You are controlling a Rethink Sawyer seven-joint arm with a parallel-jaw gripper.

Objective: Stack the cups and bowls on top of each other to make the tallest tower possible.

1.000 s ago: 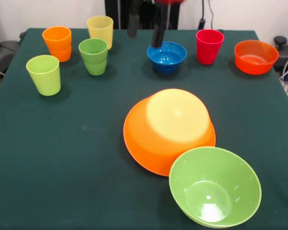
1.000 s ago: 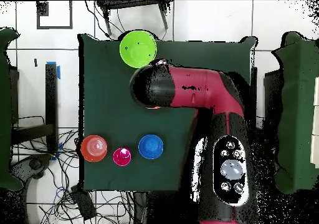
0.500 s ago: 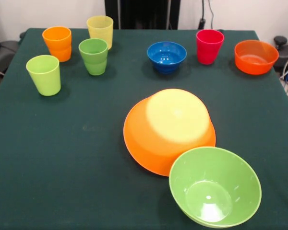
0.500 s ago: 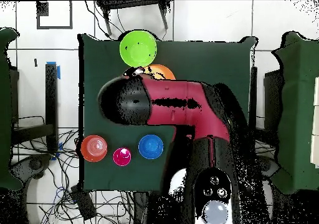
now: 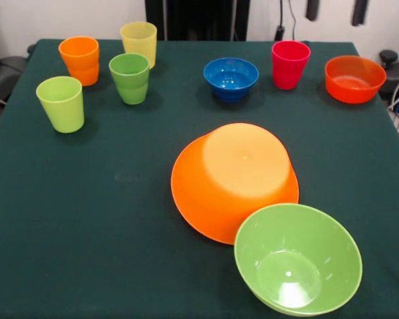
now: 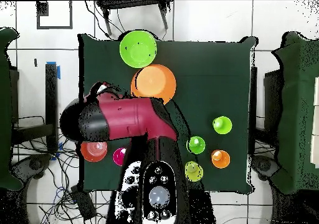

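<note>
— Gripper (image 5: pixel 335 10) first: where is it, and how do its fingers stand?

— At the top right edge of the front view, two dark fingertips hang well apart, with nothing between them, above the red-pink cup (image 5: pixel 290 64) and the small red-orange bowl (image 5: pixel 354 78). Spread and empty.

— What stands around it?

— From overhead, the red and black arm (image 6: pixel 121 118) lies across the lower left of the green table (image 6: pixel 205 72), covering the spot where the blue bowl sits and part of the red-orange bowl there. In the front view nothing crowds the fingertips.

— And the tower?

— No pile to speak of. The large orange bowl (image 5: pixel 234 179) lies upside down in the middle of the frame, its flat base up. The light green bowl (image 5: pixel 298 258) sits upright at lower right, its rim overlapping the orange one's edge. The small blue bowl (image 5: pixel 231 78) stands upright at top centre, just left of the red-pink cup.

— The other cups?

— Upper left, all upright and apart: orange cup (image 5: pixel 80 60), pale yellow cup (image 5: pixel 139 42), green cup (image 5: pixel 130 78), lime green cup (image 5: pixel 60 104).

— Surfaces?

— Smooth glossy plastic, round bowls, tapered tumblers; the tabletop is a matte dark green cloth.
</note>
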